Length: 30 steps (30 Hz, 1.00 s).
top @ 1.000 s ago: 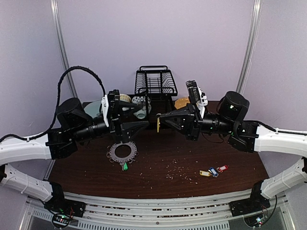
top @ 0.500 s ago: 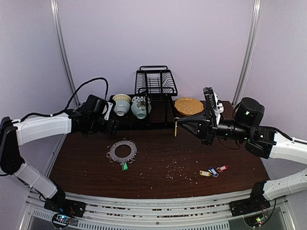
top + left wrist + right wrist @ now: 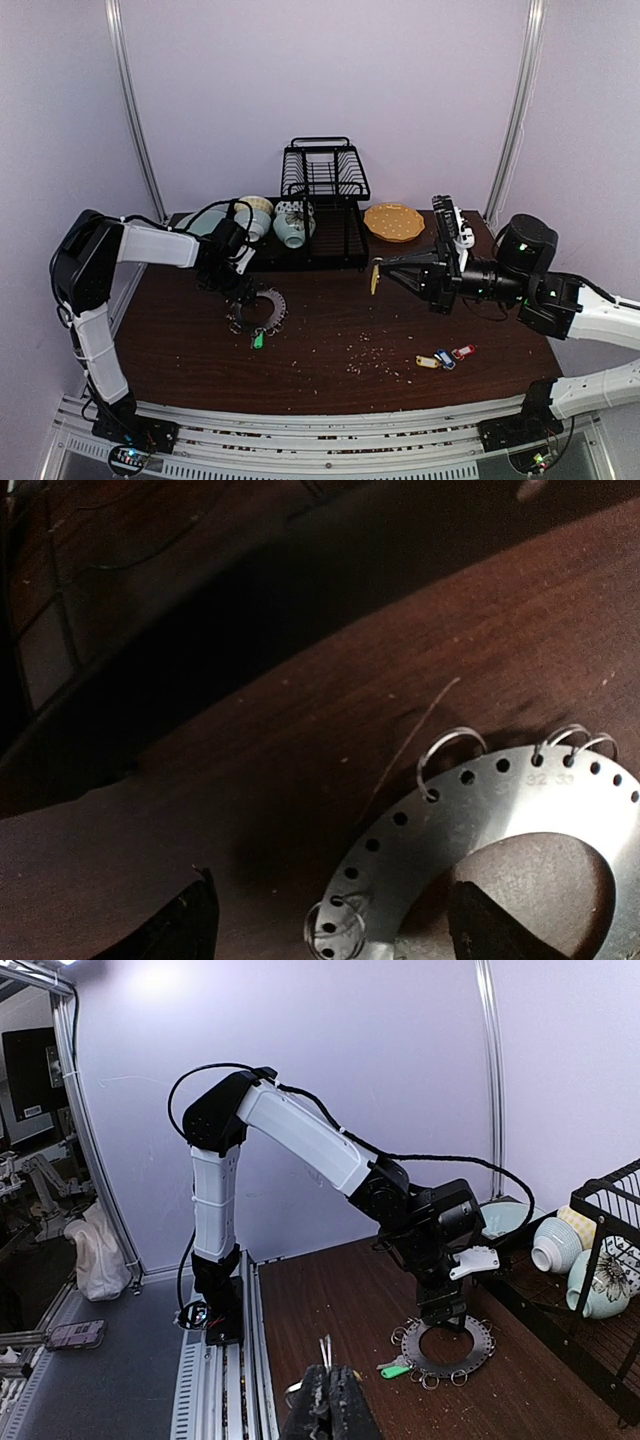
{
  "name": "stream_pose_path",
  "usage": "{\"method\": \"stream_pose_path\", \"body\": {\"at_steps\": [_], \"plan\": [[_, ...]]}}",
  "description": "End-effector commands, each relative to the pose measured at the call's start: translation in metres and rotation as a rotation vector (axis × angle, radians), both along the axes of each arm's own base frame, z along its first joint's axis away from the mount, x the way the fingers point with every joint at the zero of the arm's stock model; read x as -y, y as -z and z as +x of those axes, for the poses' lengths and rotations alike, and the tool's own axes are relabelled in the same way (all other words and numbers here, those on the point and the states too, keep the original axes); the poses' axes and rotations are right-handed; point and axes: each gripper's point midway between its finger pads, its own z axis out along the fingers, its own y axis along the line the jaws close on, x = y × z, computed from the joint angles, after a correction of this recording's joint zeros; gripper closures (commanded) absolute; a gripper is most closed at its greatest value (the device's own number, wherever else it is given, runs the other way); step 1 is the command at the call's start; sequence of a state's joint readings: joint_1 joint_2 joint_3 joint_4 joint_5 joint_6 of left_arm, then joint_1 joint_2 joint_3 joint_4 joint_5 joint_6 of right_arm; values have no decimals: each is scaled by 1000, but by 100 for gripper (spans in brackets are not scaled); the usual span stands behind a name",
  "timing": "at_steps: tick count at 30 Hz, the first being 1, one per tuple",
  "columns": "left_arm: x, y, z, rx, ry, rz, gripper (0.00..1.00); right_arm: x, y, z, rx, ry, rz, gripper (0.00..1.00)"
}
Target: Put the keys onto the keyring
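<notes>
Left arm [image 3: 150, 243] reaches in from the side and points down over the keyring [image 3: 500, 805]. The ring lies flat on the surface [image 3: 170, 350], left of centre, in front of the dish rack [image 3: 322, 185]. Left jaws stand wide apart, holding nothing. The wrist view shows one fingertip [image 3: 185, 925] outside the ring's rim and the other over the central hole, so the flat band sits between them. Judgement: placed to pinch the band and steady or lift the ring, so that a split ring [image 3: 448, 750] is offered up. Cannot tell whether the tips touch the surface. A green-tagged key [image 3: 258, 340] lies at the ring's near edge, apparently on it already; the join is too small to confirm. Right arm [image 3: 590, 305] hangs above the surface, well apart from the ring. Right jaws are clamped together on the yellow-tagged key [image 3: 375, 279], its tag hanging below the tips. The right wrist view shows only a thin metal sliver standing up between the shut fingers. It is held high and aimed toward the ring, probably so the key can be brought to a split ring once the ring is secured. Three loose keys [image 3: 444, 358] lie bunched on the surface at the right, well away from the ring, unthreaded. Task reads as early: one key likely on, one in hand, three waiting. Risk: the thin ring skating on the surface as the jaws close.
</notes>
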State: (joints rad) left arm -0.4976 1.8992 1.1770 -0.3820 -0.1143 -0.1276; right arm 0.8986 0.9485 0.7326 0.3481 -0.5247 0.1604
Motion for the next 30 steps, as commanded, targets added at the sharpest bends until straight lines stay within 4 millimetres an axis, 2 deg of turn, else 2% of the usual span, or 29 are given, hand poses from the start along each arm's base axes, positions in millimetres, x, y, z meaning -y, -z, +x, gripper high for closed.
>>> {"method": "stream_pose_path", "body": {"at_steps": [1, 4, 6, 8, 11, 15, 19, 22, 24, 27, 30], "plan": [[15, 16, -9, -62, 113, -19, 19, 4, -2, -3, 13, -2, 24, 100], [24, 21, -17, -112, 184, -47, 21, 4, -3, -2, 15, -1, 25, 100], [28, 29, -28, -161, 220, -65, 26, 4, -2, -2, 16, -2, 22, 100], [26, 38, -38, -199, 223, -54, 33, 3, -2, -2, 16, -3, 22, 100], [19, 47, -55, -239, 214, -14, 38, 3, -3, -2, 17, -9, 25, 100], [14, 53, -84, -277, 210, 53, 47, 3, -5, -3, 22, -12, 30, 100], [24, 58, -123, -330, 270, 69, 52, 3, -6, -4, 28, -15, 33, 100], [34, 56, -140, -351, 305, 48, 54, 3, -7, -4, 28, -19, 35, 100], [35, 52, -135, -325, 312, 53, 46, 3, -8, -5, 29, -21, 35, 100], [41, 38, -109, -232, 339, 93, 38, 3, -8, -4, 31, -18, 35, 100], [71, 11, -82, -125, 442, 16, 32, 3, -7, -5, 27, -19, 32, 100]]}}
